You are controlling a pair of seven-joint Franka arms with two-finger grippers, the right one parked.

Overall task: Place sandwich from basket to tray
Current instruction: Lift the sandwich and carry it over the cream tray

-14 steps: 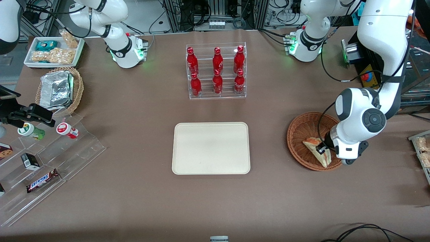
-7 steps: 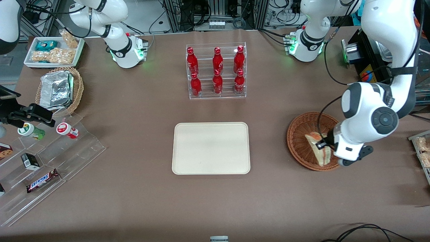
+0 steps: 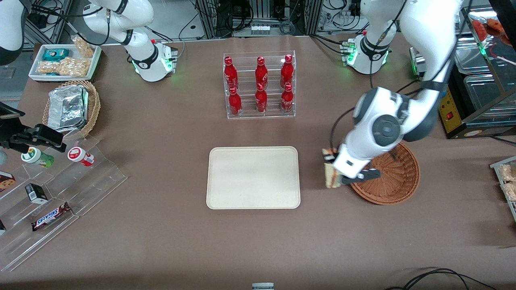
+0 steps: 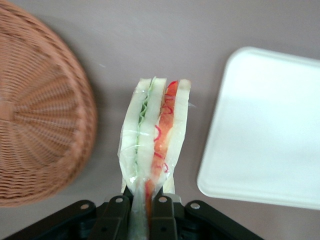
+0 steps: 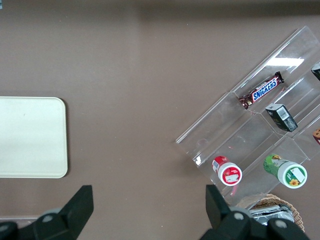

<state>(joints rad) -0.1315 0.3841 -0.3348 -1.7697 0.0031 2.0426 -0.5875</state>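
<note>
Clear-wrapped and pinched at one end, the sandwich (image 4: 155, 132) hangs in the air between the wicker basket (image 3: 393, 179) and the cream tray (image 3: 253, 177), above the bare brown tablecloth and touching neither. The left arm's gripper (image 4: 146, 202) is clamped on its wrapped edge, the two black fingers (image 4: 117, 212) pressed against the bread from either side. From the wrist camera the layers read plainly: pale bread, green lettuce, then a red-orange filling.

Toward the parked arm's end of the table, a stepped acrylic stand carries a Snickers bar (image 3: 50, 216), its white lettering legible, beside a small dark box (image 5: 281, 117) and two round-lidded cups whose labels I can't read. Farther from the front camera than the tray stands a clear rack of six red bottles (image 3: 260, 84), their white script too small to make out.
</note>
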